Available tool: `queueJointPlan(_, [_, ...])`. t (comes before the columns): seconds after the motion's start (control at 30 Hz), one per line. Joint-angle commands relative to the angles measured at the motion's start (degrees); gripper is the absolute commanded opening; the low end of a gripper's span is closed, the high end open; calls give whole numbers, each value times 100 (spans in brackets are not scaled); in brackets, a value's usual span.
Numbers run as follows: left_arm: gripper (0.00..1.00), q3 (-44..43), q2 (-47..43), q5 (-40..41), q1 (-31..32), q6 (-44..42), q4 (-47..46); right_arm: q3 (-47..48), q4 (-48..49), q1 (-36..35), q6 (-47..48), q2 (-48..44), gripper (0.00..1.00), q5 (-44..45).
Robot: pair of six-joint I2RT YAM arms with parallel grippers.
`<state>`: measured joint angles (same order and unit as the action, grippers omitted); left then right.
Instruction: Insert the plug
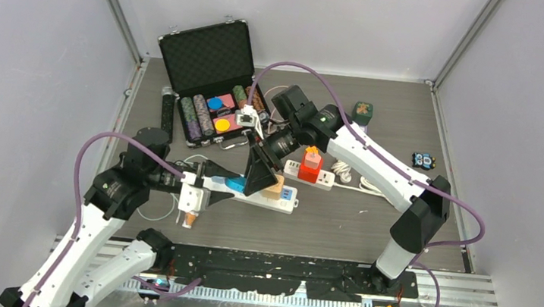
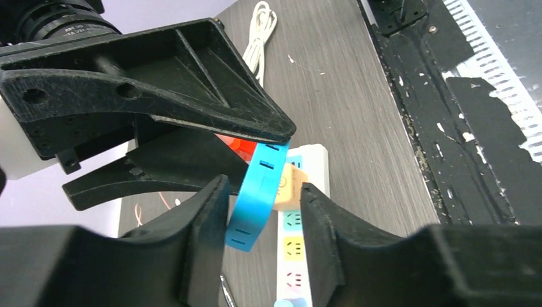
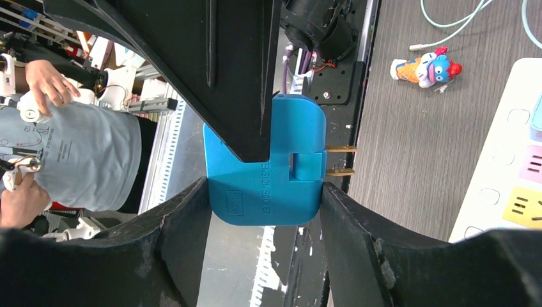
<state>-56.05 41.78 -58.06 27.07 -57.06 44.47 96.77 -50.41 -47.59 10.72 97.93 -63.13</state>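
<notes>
From above, the blue plug (image 1: pixel 236 184) is mostly covered by black fingers, and only a sliver of it shows at the left end of the white power strip (image 1: pixel 284 199) in the middle of the table (image 1: pixel 368 225). Whether it hangs over the strip or just beside it is hard to tell from there.

In the right wrist view, one finger of the left tool (image 2: pixel 263 187) lies across the plug's upper face. The other finger is hidden behind the plug. The prongs (image 3: pixel 340 160) are bare and point toward the strip, clear of every socket.

The right arm bends in from the near right corner. Its right tool (image 3: pixel 263 189) is angled down and leftward, and its fingers press both edges of the plug, holding it.

The left arm reaches in from the near left, pointing right. Its tool straddles the plug's flat sides at a medium gap. One finger is against the plug and the other stands off it, so it is not clamped.
</notes>
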Motion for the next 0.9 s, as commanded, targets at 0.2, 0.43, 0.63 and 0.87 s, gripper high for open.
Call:
queueJointPlan(0.2, [18,266,-50,219,30,235,-648,60,274,-44,-66,-197,62,-339])
queueJointPlan(0.43, [0,145,55,572,35,253,-511,-15,318,-43,-134,-361,96,688])
queueJointPlan(0.63, [0,36,209,997,28,999,-352,-556,1304,-55,-477,-997,95,2672])
queueJointPlan(0.87, [0,140,304,841,26,1858,-610,-1851,3261,-290,-333,-2089,97,3464])
